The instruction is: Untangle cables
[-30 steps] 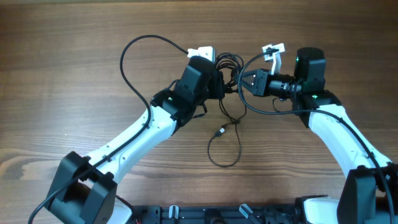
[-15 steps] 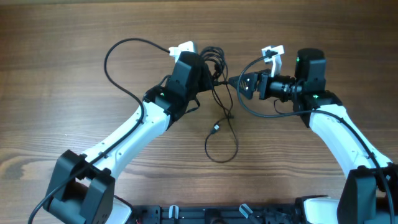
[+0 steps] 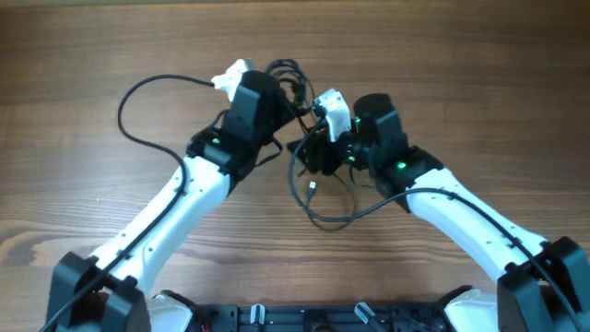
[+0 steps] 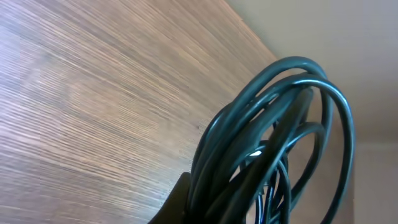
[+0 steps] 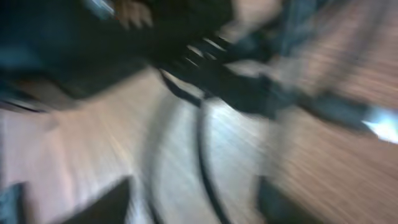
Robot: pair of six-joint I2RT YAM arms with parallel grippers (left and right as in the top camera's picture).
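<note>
Fingers of my left gripper (image 3: pixel 281 90) are pinched tight on the cables (image 3: pixel 289 72) — a coiled bunch at twelve o'clock above the table (image 3: pixel 479 55), with one loop hanging toward six. My right gripper (image 3: pixel 312 154) sits near the bunch at five o'clock. Its wrist view is smeared — I cannot tell its spread.
</note>
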